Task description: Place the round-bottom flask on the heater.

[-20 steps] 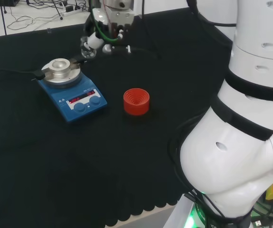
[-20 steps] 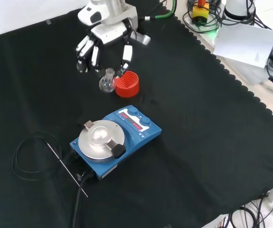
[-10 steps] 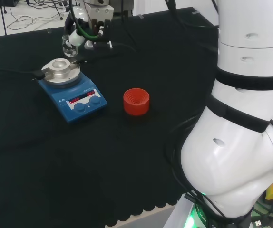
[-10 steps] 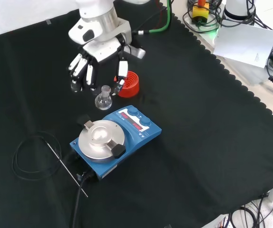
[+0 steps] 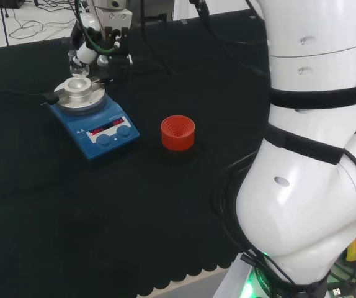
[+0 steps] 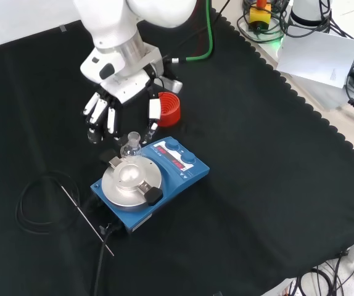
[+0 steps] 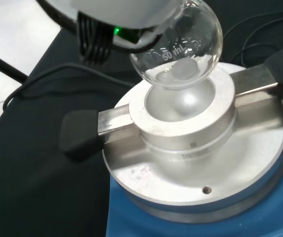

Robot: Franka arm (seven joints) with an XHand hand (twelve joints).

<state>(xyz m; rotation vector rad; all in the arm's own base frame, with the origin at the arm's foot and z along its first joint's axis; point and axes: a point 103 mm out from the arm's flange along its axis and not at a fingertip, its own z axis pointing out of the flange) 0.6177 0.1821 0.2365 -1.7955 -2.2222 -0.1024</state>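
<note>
A bench covered with black cloth (image 6: 257, 185), its edge scalloped. On the cloth, near the middle, sits a blue heater (image 6: 149, 179) with a round silver metal block on top and knobs on its front panel. Just beside it stands a red ribbed ring stand (image 6: 167, 108). A black cable (image 6: 32, 206) lies coiled on the cloth beside the heater, and a thin metal rod (image 6: 84, 216) lies across it.

A robotics laboratory: a blue hotplate heater (image 6: 147, 179) with a metal block, a round-bottom flask (image 7: 177, 49) held above it by a robot hand, and a red ribbed stand (image 5: 177, 133) on black cloth (image 6: 275, 172), cables (image 6: 269, 21) trailing nearby.
</note>
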